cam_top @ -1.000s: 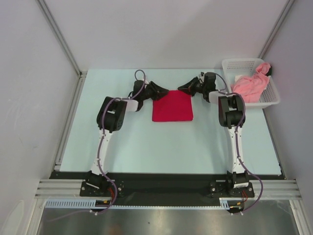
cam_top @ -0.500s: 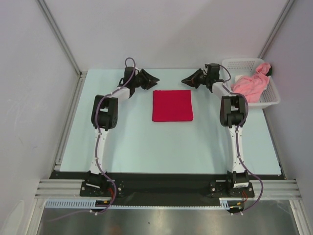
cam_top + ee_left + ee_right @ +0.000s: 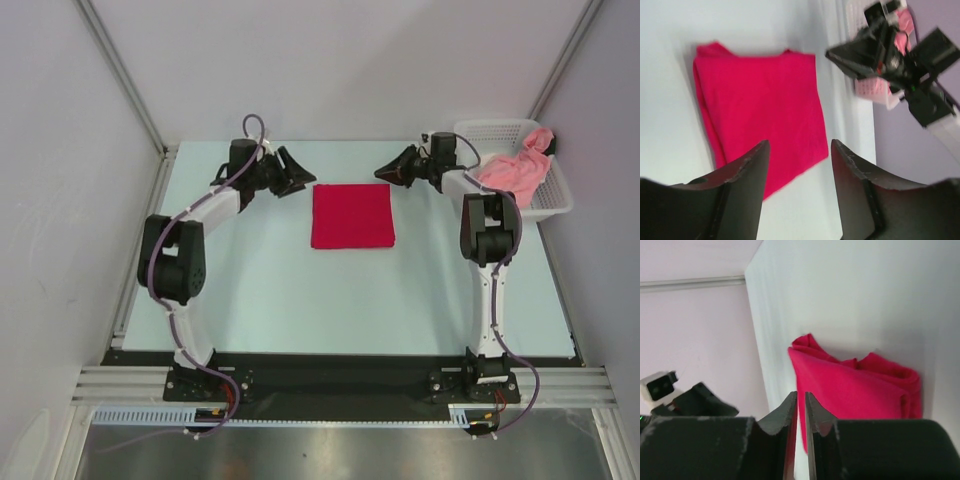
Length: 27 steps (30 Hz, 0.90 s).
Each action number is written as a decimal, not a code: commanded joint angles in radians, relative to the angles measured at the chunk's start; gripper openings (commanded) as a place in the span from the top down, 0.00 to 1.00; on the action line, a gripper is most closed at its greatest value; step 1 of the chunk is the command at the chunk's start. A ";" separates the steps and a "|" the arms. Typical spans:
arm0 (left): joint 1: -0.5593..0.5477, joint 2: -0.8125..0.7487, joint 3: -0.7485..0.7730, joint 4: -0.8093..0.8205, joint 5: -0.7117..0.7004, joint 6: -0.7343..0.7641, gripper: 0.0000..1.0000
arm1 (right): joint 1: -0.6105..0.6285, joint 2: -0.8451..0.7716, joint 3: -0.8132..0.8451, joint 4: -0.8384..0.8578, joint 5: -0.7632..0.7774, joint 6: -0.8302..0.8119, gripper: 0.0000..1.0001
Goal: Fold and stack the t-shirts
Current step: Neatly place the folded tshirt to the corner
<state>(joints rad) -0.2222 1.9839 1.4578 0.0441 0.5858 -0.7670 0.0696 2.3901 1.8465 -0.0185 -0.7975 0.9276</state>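
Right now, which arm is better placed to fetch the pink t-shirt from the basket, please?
Probably the right: the right hand sits near the basket with the pink t-shirt; the left hand is beyond the red t-shirt.

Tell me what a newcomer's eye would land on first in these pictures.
First the crimson t-shirt, folded into a neat square on the far middle of the table. The left claw and right claw flank its far corners, both empty. Then the pink t-shirt, crumpled in the white basket at the far right corner.
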 commanded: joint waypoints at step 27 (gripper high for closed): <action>0.000 0.426 0.582 -0.437 0.036 0.534 0.21 | -0.047 -0.555 -0.206 -0.422 -0.015 -0.360 0.61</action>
<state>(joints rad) -0.2348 2.3543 1.9217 -0.3115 0.5957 -0.3454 0.0425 1.9919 1.8080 -0.4587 -0.7647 0.5900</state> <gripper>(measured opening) 0.786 0.393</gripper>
